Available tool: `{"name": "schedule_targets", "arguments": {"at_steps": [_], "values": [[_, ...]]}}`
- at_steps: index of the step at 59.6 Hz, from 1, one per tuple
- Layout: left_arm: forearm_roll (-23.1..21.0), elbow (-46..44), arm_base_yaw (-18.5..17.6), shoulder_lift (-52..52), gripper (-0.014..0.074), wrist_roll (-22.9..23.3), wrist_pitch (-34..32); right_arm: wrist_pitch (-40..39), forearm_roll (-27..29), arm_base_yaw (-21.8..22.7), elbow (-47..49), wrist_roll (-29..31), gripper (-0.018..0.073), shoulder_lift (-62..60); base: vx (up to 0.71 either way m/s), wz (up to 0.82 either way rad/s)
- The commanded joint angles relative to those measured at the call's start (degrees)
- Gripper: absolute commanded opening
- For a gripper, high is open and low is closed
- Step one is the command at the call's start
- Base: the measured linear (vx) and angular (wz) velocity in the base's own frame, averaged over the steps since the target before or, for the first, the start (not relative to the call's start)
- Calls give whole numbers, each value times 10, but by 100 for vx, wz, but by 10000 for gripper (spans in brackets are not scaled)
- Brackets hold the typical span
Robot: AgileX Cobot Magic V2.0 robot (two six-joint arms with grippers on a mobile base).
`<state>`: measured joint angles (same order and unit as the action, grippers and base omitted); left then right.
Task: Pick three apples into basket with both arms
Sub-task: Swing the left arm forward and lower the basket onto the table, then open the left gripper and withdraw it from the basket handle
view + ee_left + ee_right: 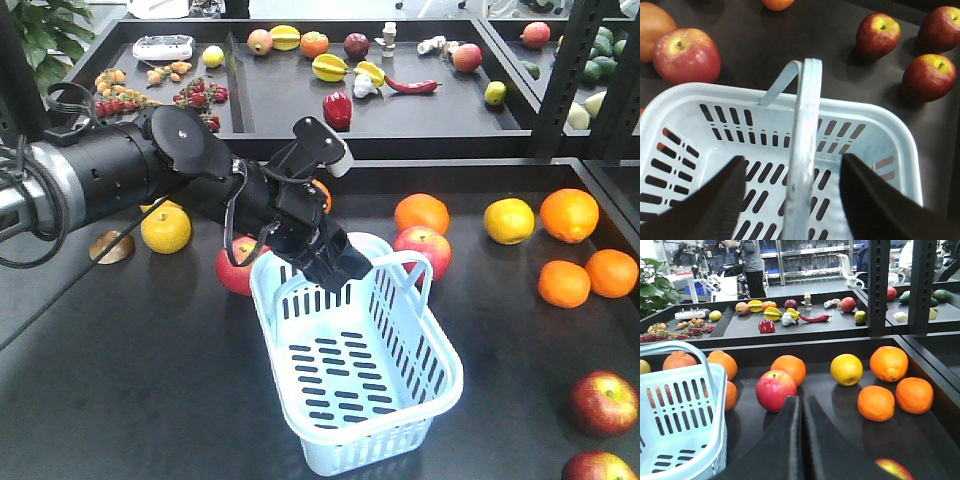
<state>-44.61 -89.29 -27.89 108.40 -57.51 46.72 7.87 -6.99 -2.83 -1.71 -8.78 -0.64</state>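
— Where's the basket?
— On the dark table: pale blue, slotted. The left gripper is spread wide astride its raised handle.
— Apples?
— Three maroon ones, yellowish at the stems, lie on the table beyond its rim. The right gripper is pinched together, holding nothing.

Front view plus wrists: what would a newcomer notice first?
The empty pale blue basket sits centre on the dark table, with the left fingers open either side of its raised handle. Red apples lie around it, one just behind its far rim and two near the right edge, among oranges. The right fingers are shut on nothing, low over the table.
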Motion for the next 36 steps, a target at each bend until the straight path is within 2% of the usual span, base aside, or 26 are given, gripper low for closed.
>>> {"name": "schedule_targets", "arguments": {"at_steps": [1,8,15,20,26,31,36], "values": [[-40,-18,-2,-37,486,1,-9,-42,-5,4,-7,5,-5,-7,0,0],[-52,-18,-2,-64,484,11,24,-42,-5,4,-7,5,-5,-7,0,0],[-52,-18,-2,-114,454,75,92,-42,-5,4,-7,5,-5,-7,0,0],[-50,-18,-2,-146,399,97,138,-42,-5,4,-7,5,-5,-7,0,0],[-34,-18,-2,-180,288,116,198,-42,-5,4,-7,5,-5,-7,0,0],[-4,-18,-2,-208,158,140,248,-42,-5,4,-7,5,-5,-7,0,0],[26,-5,-3,-234,20,180,251,-42,-5,4,-7,5,-5,-7,0,0]]}}
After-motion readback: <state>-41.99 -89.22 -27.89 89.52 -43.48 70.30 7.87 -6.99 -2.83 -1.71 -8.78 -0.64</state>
